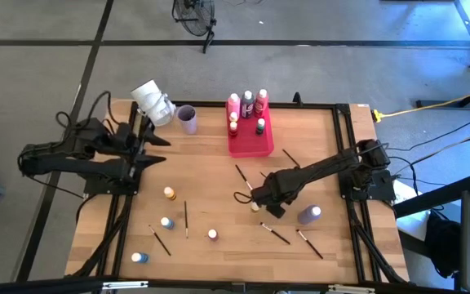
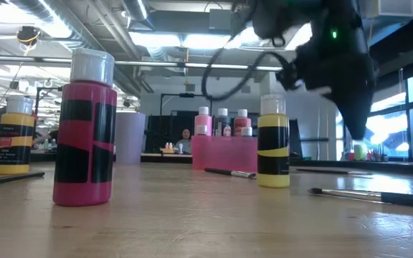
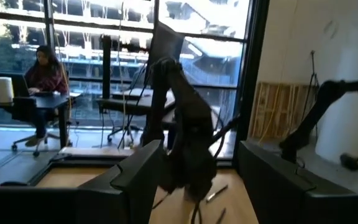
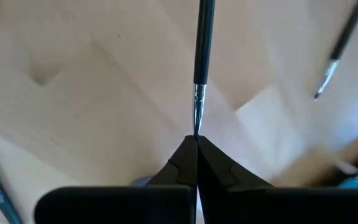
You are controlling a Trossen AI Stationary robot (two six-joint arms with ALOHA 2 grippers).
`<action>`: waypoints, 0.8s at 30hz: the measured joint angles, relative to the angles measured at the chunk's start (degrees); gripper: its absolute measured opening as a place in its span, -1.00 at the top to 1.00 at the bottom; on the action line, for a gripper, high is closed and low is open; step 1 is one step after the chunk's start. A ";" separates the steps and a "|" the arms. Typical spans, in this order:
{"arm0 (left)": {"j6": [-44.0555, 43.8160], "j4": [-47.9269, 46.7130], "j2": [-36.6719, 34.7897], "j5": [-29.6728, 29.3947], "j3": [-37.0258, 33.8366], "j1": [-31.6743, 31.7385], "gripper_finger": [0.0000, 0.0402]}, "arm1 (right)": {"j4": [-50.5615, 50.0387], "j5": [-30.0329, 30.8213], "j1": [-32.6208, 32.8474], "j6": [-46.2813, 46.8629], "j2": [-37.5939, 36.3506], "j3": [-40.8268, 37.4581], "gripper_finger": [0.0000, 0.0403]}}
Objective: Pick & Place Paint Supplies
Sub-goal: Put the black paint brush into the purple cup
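Right hand (image 4: 196, 142) clenched, pinching paintbrush (image 4: 201, 68) tip; handle extends straight ahead over table (image 4: 104, 93).

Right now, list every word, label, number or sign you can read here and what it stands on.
No text here reads clearly.
Pink bottle: black label bands, no legible lettering.
Yellow bottle: black label, no legible lettering.
Yellow bottle at far left: faint print on its black label, too small and blurred to read.
Bottles in the pink tray: too small to read.
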 joint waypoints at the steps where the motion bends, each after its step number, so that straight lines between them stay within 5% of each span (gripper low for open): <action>1: 0.95 -1.14 0.05 -0.03 0.00 0.00 -0.04 | -2.04 0.96 0.04 0.00 0.00 1.33 1.00; 9: 9.03 -8.56 1.55 -5.83 0.00 0.00 -0.04 | -15.19 12.89 0.11 0.48 -0.11 14.32 1.00; 16: 19.56 -13.16 6.03 -4.59 0.00 -0.82 -0.04 | -12.40 13.87 -0.28 -4.09 -0.22 21.47 1.00; 20: 25.56 -12.59 9.82 -2.08 0.00 -4.24 -0.04 | -2.38 1.90 -1.21 -12.18 -0.22 22.67 1.00; 24: 33.01 -12.09 13.11 -9.99 0.00 -9.12 -0.04 | 9.14 -7.81 -2.34 -18.36 -0.22 22.77 1.00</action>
